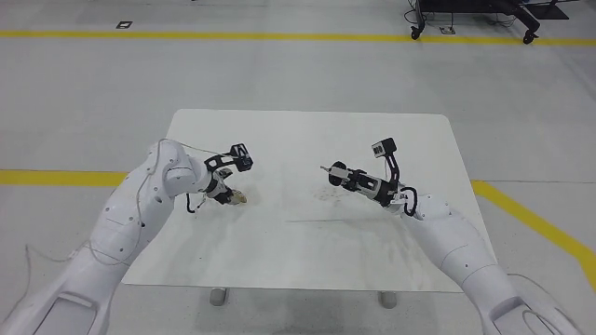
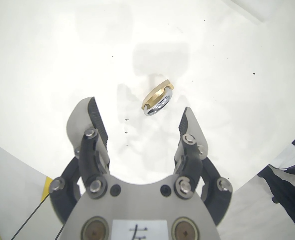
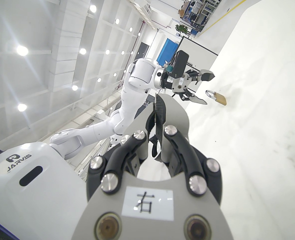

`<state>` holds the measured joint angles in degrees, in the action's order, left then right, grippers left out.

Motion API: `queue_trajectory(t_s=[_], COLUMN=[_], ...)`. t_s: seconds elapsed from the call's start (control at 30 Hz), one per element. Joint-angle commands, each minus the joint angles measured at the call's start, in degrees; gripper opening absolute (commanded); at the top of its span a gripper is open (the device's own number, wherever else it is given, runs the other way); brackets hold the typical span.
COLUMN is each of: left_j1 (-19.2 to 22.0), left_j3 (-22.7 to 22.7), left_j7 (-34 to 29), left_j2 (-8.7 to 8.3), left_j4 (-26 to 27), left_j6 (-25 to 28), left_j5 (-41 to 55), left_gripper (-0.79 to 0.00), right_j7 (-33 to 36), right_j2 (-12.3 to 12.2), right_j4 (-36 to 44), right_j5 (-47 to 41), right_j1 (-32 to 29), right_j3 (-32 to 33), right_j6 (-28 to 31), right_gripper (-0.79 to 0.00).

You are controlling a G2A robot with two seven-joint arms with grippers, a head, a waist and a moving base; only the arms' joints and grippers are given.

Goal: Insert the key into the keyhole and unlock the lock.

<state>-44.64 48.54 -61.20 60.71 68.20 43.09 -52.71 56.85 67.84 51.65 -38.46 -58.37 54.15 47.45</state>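
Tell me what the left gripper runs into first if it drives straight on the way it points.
Most likely the brass padlock, which lies on the table just ahead of the open left gripper, in line with the gap between its fingers. Depth is unclear; the table could come first.

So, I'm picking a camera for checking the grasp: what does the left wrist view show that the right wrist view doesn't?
Left wrist view: the padlock seen shackle-end on, just past the open left hand. Right wrist view: the shut right hand, plus the left hand side-on, clear of the padlock. Both: padlock, left hand, white table.
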Motion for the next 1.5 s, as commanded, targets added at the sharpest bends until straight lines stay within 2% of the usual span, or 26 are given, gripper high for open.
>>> queue_trajectory(t_s=[0.0, 0.13, 0.37, 0.47, 0.83, 1.03, 1.17, 1.33, 1.47], left_j1=[0.4, 1.1, 2.8, 3.5, 6.1, 6.5, 5.4, 3.8, 4.1], left_j3=[-0.7, -2.1, -5.5, -6.7, -9.5, -7.6, -6.4, -2.6, -1.4], left_j7=[0.6, 0.9, 0.1, 0.4, -0.4, 0.9, 1.9, 2.8, 1.6], left_j2=[0.02, 0.03, 0.4, 0.48, 0.88, 0.79, 0.43, -0.14, 0.53], left_j4=[-0.4, -1.0, -1.5, -2.2, -4.9, -6.5, -4.4, -3.0, -3.7], left_j6=[0.6, 0.9, 0.1, 0.4, -0.4, -2.6, -4.5, -8.0, -11.3], left_j5=[0.4, 1.5, 2.8, 3.7, 6.7, 11.6, 13.6, 24.4, 37.1], left_gripper=[-0.465, -0.489, -0.622, -0.785, -0.785, -0.785, -0.785, -0.785, -0.785], right_j7=[0.0, 0.0, 0.0, 0.0, 0.0, 0.0, 0.0, 0.0, 0.0], right_j2=[0.0, 0.0, 0.0, 0.0, 0.0, 0.0, 0.0, 0.0, 0.0], right_j4=[0.0, 0.0, 0.0, 0.0, 0.0, 0.0, 0.0, 0.0, 0.0], right_j5=[0.0, 0.0, 0.0, 0.0, 0.0, 0.0, 0.0, 0.0, 0.0], right_j1=[0.0, 0.0, 0.0, 0.0, 0.0, 0.0, 0.0, 0.0, 0.0], right_j3=[0.0, 0.0, 0.0, 0.0, 0.0, 0.0, 0.0, 0.0, 0.0], right_j6=[0.0, 0.0, 0.0, 0.0, 0.0, 0.0, 0.0, 0.0, 0.0], right_gripper=[-0.785, -0.785, -0.785, -0.785, -0.785, -0.785, -0.785, -0.785, -0.785])
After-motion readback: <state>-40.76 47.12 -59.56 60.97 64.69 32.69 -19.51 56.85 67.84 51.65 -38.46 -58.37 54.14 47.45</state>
